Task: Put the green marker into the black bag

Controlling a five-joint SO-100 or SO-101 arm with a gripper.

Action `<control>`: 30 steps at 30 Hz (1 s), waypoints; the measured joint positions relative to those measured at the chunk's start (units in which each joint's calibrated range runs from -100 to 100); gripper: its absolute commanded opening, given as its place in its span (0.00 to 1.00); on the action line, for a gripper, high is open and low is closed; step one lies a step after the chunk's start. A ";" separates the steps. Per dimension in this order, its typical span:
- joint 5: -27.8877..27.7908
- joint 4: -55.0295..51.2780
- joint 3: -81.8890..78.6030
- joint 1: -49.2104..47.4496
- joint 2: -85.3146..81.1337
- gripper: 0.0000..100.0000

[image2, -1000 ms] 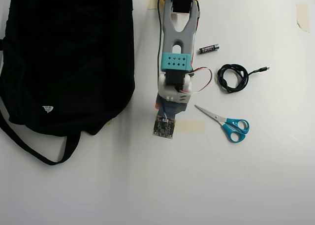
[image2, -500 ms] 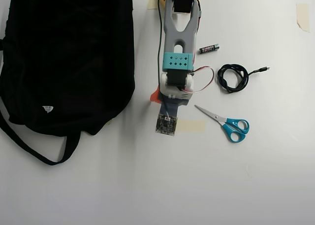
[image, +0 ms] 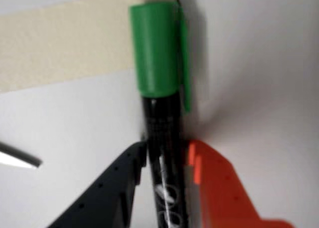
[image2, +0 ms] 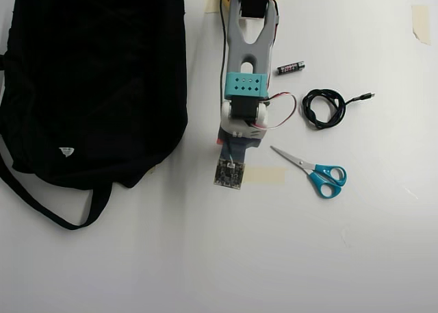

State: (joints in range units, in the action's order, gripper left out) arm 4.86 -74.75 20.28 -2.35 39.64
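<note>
In the wrist view the green marker (image: 158,53) stands lengthwise up the middle, its green cap at the top over a strip of tape and its dark barrel running down between my fingers. My gripper (image: 164,150) is shut on the barrel, with the black finger (image: 119,183) on the left and the orange finger (image: 214,183) on the right. In the overhead view the arm (image2: 243,87) reaches down the middle of the table and hides the marker. The black bag (image2: 96,80) lies flat at the left, just left of the arm, with a strap trailing toward the bottom left.
Beige tape (image2: 267,174) lies on the white table beside the gripper and also shows in the wrist view (image: 65,43). Blue-handled scissors (image2: 315,170) lie to the right, their tip visible in the wrist view (image: 17,159). A small battery (image2: 290,68) and a coiled black cable (image2: 323,107) lie above the scissors in the overhead view.
</note>
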 measured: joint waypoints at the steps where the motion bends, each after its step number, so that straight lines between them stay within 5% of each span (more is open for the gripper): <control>1: -0.05 0.00 0.00 0.00 0.00 0.02; 16: 0.05 0.17 0.86 -0.07 0.17 0.02; 30: -0.05 -12.19 15.02 -0.07 0.33 0.02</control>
State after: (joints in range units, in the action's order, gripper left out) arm 4.81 -86.95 35.30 -2.42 39.98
